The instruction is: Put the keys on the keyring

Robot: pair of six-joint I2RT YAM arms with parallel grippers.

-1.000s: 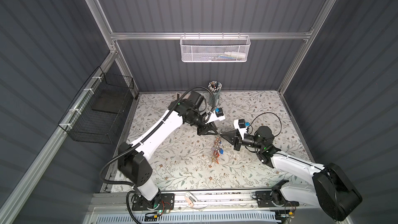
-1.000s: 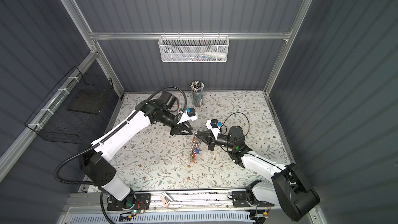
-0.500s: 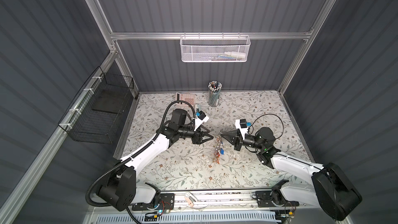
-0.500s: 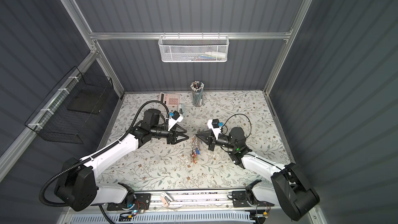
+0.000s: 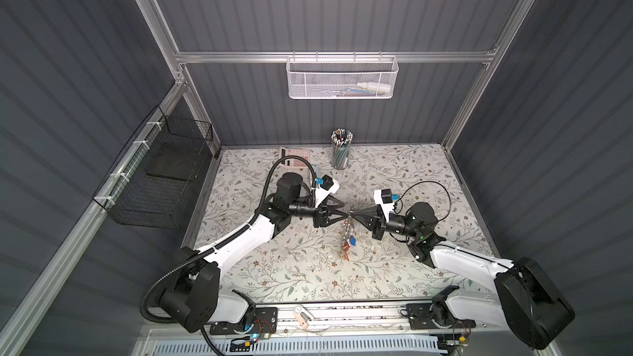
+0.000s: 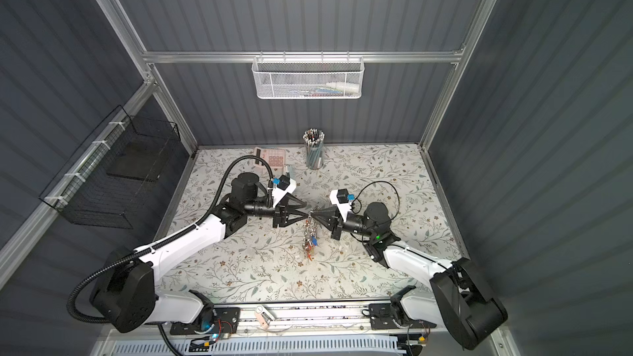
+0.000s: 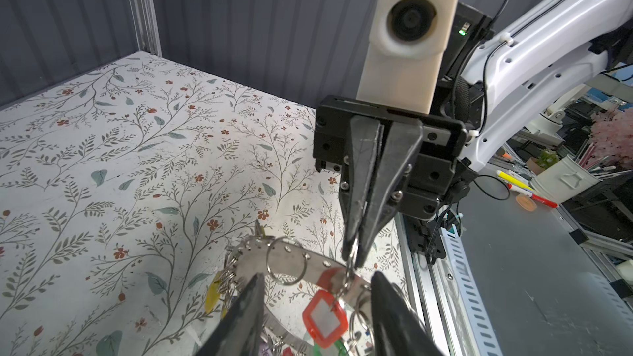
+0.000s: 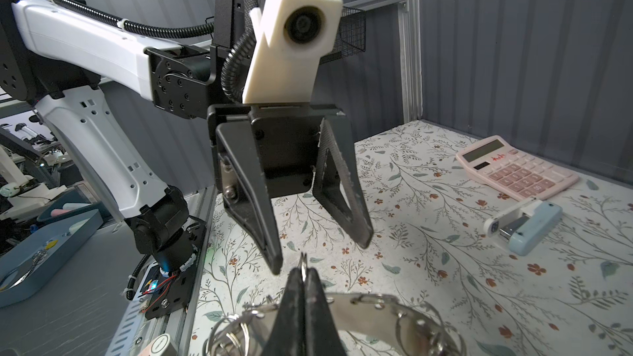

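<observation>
While the 2 robot arms meet tip to tip over the middle of the flowery tabletop (image 5: 274, 268), the right pincer (image 7: 354, 259) is squeezed tight together on a tiny silver split ring (image 7: 350, 270). A red plastic tag (image 7: 323, 318) with a clear window dangles from that tiny ring. Just under the tips sits the big flat grey metal keyring (image 7: 291, 263), tilted, with little holes along its band. More small rings loop through those holes. A yellow tag (image 7: 212, 296) and a green tag (image 7: 329, 347) show beside and below the band.

The left pincer (image 8: 320, 254) points at the right one. Its 2 black fingers (image 8: 263, 220) stand apart, 1 on each side of the right pincer's tips and close to them. It grips nothing. I cannot tell if the fingers touch the keyring.

In both top views the bunch of small silver keys (image 5: 347, 241) (image 6: 310, 241) with coloured tags hangs down from the spot where the pincers meet. A blue tag (image 5: 352, 243) shows in the bunch. I cannot tell if the low end of the bunch rests on the tabletop.

At the back of the tabletop lie a pink calculator (image 8: 517, 169) and a pale blue and white stapler (image 8: 527, 224). A clear cup full of pencils (image 5: 340, 152) stands there too, well apart from the keys.
</observation>
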